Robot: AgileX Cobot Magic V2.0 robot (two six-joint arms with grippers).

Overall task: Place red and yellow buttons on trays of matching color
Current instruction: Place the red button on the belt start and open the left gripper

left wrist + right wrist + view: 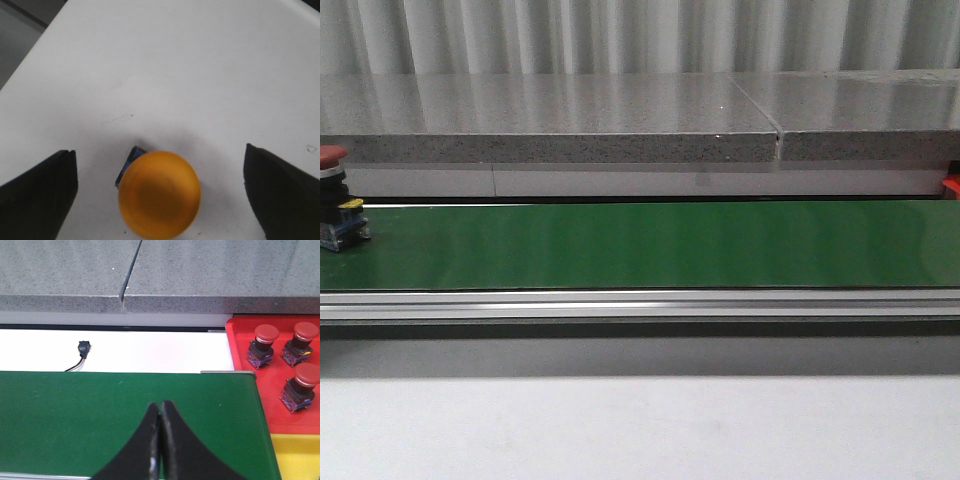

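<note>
Your left gripper (160,195) hangs with its black fingers (42,192) spread wide over a white table (190,75), either side of a yellow button (159,194) standing on it, neither finger touching.

I see a smooth green belt (650,245) with a faint sheen, edged by a brushed metal rail (640,303); behind it a speckled, polished stone ledge (550,130); the yellow button (159,194) has a glossy plastic cap on a matt white tabletop (175,75)
</note>
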